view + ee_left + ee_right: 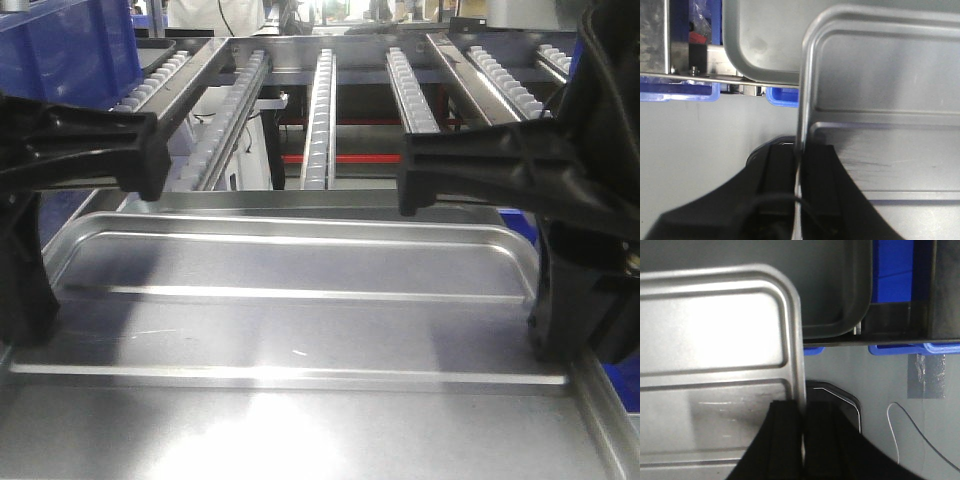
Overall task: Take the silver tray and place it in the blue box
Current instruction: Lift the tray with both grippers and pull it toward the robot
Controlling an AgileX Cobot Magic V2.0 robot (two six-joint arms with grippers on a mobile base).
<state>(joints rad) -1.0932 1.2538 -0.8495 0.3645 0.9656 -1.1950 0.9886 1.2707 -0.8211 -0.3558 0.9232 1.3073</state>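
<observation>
The silver tray (pixel 300 330) fills the lower front view, shiny, with two lengthwise ridges. My left gripper (pixel 25 300) is shut on its left rim. In the left wrist view the two black fingers pinch the rim of the tray (pixel 890 85) at the gripper (pixel 800 170). My right gripper (pixel 560 310) is shut on the right rim. The right wrist view shows the tray (pixel 715 330) with the gripper (pixel 802 425) clamped on its edge. The blue box (pixel 70 50) stands at the back left, apart from the tray.
Roller conveyor rails (pixel 320 110) run away behind the tray. A second grey tray (pixel 765 40) lies beyond the held one and also shows in the right wrist view (pixel 835 290). Blue crate rims (pixel 680 92) and a blue crate (pixel 892 270) lie below, over a grey floor.
</observation>
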